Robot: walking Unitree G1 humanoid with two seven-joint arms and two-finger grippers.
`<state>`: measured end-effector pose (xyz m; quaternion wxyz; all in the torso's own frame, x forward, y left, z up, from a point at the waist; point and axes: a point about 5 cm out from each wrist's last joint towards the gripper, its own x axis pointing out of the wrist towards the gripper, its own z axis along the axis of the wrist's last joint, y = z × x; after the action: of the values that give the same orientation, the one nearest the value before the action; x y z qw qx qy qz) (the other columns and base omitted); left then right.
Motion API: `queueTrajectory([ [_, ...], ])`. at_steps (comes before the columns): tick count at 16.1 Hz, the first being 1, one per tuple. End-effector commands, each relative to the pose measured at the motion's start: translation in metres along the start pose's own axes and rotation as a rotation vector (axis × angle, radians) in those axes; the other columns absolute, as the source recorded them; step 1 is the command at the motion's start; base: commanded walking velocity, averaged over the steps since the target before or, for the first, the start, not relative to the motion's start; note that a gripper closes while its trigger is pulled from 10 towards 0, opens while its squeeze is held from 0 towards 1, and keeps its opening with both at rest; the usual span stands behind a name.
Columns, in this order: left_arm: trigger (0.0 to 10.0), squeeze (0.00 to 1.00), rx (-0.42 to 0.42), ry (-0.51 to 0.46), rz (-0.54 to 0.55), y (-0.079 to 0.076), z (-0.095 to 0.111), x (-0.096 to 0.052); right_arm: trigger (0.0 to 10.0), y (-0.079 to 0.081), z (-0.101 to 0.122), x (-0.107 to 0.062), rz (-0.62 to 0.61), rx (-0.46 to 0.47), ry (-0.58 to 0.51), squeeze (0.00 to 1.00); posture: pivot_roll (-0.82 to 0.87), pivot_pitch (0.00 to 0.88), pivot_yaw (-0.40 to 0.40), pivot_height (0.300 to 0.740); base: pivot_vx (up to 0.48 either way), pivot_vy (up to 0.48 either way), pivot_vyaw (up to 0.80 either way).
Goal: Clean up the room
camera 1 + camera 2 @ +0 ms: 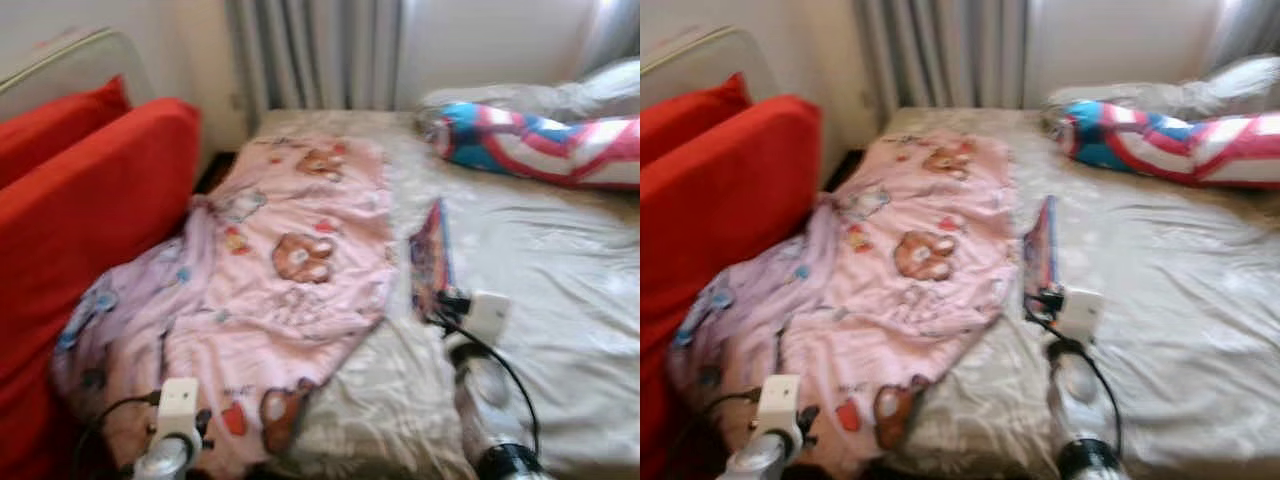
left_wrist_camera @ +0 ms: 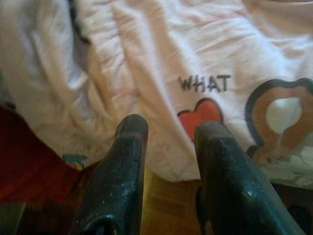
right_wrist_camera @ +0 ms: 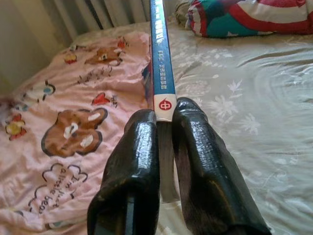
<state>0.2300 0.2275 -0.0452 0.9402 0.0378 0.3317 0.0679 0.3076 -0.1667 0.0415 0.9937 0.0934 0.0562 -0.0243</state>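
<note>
My right gripper is shut on a thin book with a blue spine, holding it on edge above the bed. In the head views the book stands upright over the grey sheet, just right of the pink blanket's edge. A pink cartoon-bear blanket lies crumpled across the left half of the bed and hangs over its near corner. My left gripper hovers open at that near corner, its fingers well above the blanket's hem.
A red sofa stands right against the bed's left side. A rolled red, white and blue quilt lies at the far right by a pillow. Grey curtains hang behind. The grey bedsheet spreads to the right.
</note>
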Motion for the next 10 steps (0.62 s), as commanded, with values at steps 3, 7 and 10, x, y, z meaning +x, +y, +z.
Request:
queueTrajectory([
  [3, 10.0, 0.00, -0.008, -0.001, 0.000, -0.0025, 0.0010, 0.0007, 10.0, -0.0022, 0.0045, 0.0013, -0.016, -0.007, -0.023, 0.00, -0.01, 0.000, 0.028, 0.740, 0.000, -0.330, -0.21],
  [7, 10.0, 0.00, -0.013, -0.008, -0.002, -0.0035, 0.0025, 0.0011, 10.0, -0.0062, 0.0081, 0.0040, -0.037, -0.006, -0.027, 0.00, -0.01, 0.000, 0.030, 0.740, 0.000, -0.326, 0.00],
  [10, 10.0, 0.00, -0.015, -0.009, -0.004, -0.0040, 0.0021, 0.0009, 10.0, -0.0081, 0.0082, 0.0039, -0.043, -0.011, -0.025, 0.00, -0.01, 0.004, 0.032, 0.740, 0.000, -0.301, 0.00],
])
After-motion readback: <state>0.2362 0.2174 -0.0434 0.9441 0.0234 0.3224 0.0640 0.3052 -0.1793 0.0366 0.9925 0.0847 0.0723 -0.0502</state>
